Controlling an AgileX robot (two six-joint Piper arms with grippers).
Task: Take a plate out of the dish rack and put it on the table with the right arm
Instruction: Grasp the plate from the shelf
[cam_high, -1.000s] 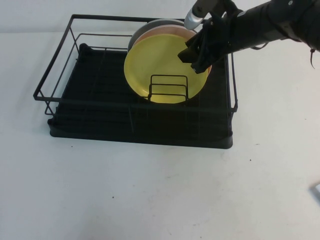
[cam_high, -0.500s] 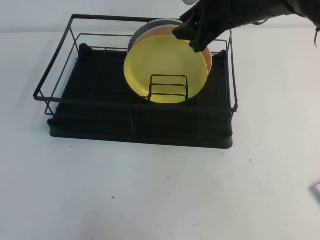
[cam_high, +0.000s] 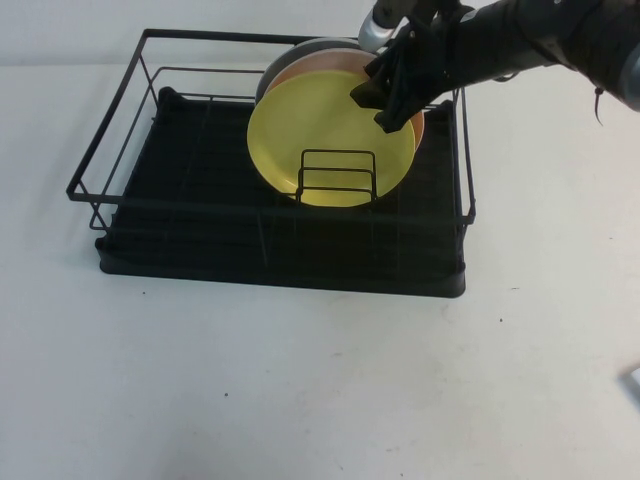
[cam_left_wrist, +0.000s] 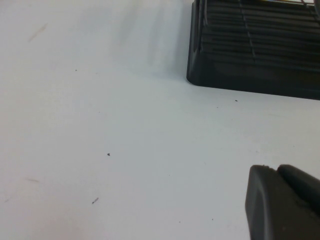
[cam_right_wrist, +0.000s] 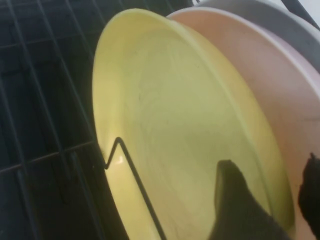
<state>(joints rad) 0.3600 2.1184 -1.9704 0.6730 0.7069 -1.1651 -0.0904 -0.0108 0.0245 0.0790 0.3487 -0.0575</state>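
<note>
1. Tabletop (cam_high: 320, 390): bare white in front of the rack, where the plate should land. Left tool (cam_left_wrist: 282, 200) parked low over it, near the rack's corner; only one dark part shows, but it is clenched on nothing.
2. Rack (cam_high: 110, 150): black wire on a tray, with a small wire holder (cam_high: 338, 175) in front of the plates.
3. Plate (cam_high: 320, 135): yellow, on edge, leaning back on the pink plate (cam_high: 345, 58), grey plate (cam_high: 315, 45) behind.
4. Right tool (cam_high: 390, 95): released, at the plate's upper right rim; in the right wrist view one finger (cam_right_wrist: 235, 210) lies in front of the yellow face and the other behind the rim, straddling it, not yet clamped.
5. Risks: closing could catch the pink plate too, since the two are pressed together; the lift could snag the holder wire; a thin rim grip may let the plate swing or slip.
</note>
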